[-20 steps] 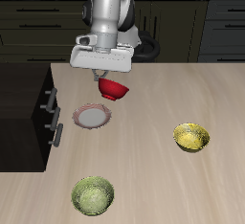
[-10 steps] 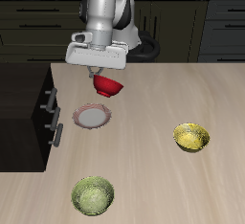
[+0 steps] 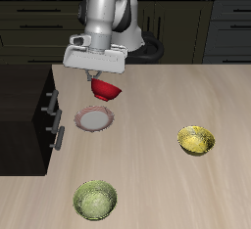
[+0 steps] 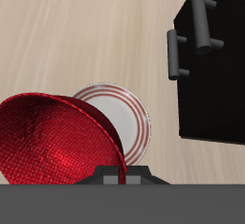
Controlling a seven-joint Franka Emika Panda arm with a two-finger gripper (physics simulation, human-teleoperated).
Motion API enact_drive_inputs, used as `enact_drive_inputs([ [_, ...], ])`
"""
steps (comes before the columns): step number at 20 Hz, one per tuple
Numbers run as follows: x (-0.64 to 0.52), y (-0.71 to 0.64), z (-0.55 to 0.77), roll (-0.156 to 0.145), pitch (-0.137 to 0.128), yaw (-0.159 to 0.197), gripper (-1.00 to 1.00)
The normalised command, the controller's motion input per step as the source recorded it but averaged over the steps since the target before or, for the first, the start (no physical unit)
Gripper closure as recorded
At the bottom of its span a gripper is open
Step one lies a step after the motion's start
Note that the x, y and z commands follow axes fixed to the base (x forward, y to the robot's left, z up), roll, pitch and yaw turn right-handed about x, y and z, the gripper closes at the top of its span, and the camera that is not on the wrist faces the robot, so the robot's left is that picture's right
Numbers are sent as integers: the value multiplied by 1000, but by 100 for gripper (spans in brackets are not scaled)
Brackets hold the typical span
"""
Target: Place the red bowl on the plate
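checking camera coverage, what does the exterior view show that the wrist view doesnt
Only the exterior view shows the yellow bowl, the green bowl near the table's front edge, and the robot arm itself. Only the wrist view shows the red bowl's speckled inside close up. Both show the red bowl held in the gripper, lifted above the table, with the plate below it and still bare.
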Motion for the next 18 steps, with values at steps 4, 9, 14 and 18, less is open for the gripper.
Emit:
enact_drive_inputs([
  [4,13,-26,-65,-12,10,0,100],
  [9,70,-53,-223,-19,38,10,100],
  [14,78,-41,-126,-16,16,8,100],
  [18,118,-27,-165,-24,27,20,100],
])
